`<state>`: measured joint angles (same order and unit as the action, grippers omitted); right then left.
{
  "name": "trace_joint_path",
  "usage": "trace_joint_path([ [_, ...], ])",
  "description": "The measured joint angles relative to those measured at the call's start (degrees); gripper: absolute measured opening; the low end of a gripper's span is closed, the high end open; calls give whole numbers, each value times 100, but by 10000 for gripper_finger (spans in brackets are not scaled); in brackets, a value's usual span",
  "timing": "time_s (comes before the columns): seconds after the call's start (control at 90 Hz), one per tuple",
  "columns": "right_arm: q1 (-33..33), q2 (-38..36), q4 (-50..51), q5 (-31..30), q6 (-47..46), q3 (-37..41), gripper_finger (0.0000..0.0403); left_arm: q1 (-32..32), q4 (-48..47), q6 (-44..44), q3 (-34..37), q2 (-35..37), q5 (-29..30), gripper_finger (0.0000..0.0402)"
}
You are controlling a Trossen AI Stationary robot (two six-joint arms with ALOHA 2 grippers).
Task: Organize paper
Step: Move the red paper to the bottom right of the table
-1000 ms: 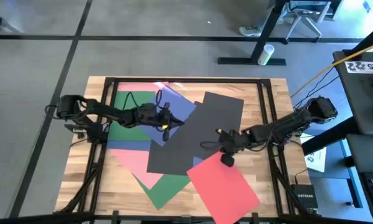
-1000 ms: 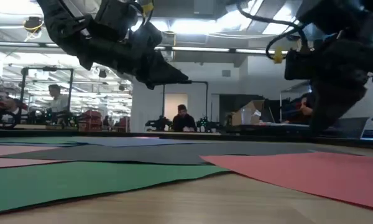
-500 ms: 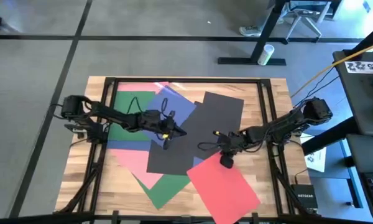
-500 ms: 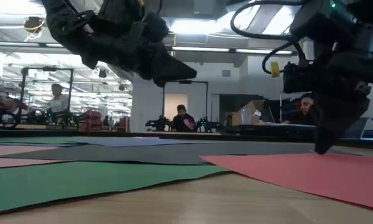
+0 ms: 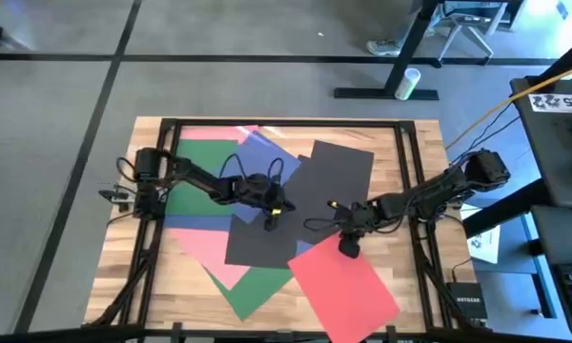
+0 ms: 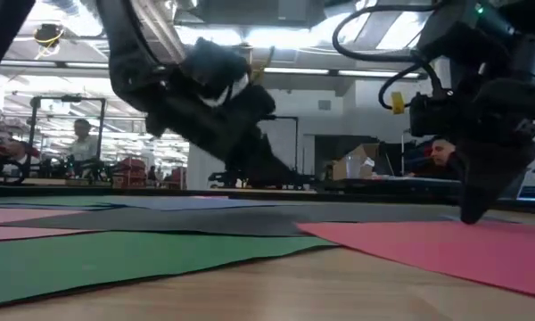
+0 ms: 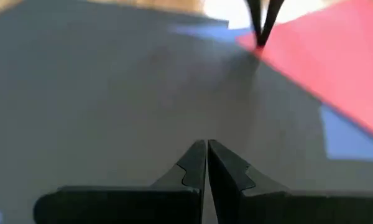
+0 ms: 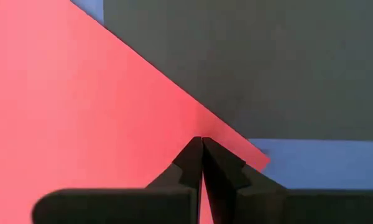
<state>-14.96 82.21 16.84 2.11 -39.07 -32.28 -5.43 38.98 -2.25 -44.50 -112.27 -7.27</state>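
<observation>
1. The right gripper [image 8: 202, 140] was closed, its tip down on the red sheet's [image 5: 348, 286] corner. Pushed hard, the corner could crumple.
2. The left gripper [image 7: 206, 144] was closed too, just above the black sheet [image 5: 296, 205]. Pressing could drag the blue sheet [image 5: 267, 157] beside it.
3. Farther off, sheets might slide off the table [image 5: 410, 138].

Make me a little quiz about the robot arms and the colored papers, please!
1. True or false: the right gripper has its tip on the red sheet.
2. Which sheet is the left gripper over? A) green B) black C) pink
3. Fill in: both grippers' fingers are ____.

Key: 1 true. 2 B, the black sheet. 3 shut.
</observation>
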Motion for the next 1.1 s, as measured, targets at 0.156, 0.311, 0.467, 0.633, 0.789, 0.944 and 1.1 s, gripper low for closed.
trace_joint_path([
  [0.156, 0, -9, 167, 11, -144, -12, 0, -28, -152, 32, 1, -113, 0, 0],
  [0.311, 0, -11, 252, 50, -281, -14, 0, -28, -154, 33, 1, -113, 0, 0],
  [0.467, 0, -11, 271, 48, -348, -14, 0, -28, -281, 34, 1, -113, 0, 0],
  [0.633, 0, -11, 278, 50, -398, -12, 0, -3, 143, 65, 9, -90, -25, 0],
  [0.789, 0, -9, 266, 49, -396, -8, 0, 9, 810, -39, -251, -65, -182, 0],
  [0.944, 0, -4, 264, 42, -394, -6, 0, 11, 62, -386, -764, -197, -188, 0],
  [1.1, 0, 0, 258, 0, -394, -6, 0, 42, -527, -488, -1138, -526, -188, 0],
])
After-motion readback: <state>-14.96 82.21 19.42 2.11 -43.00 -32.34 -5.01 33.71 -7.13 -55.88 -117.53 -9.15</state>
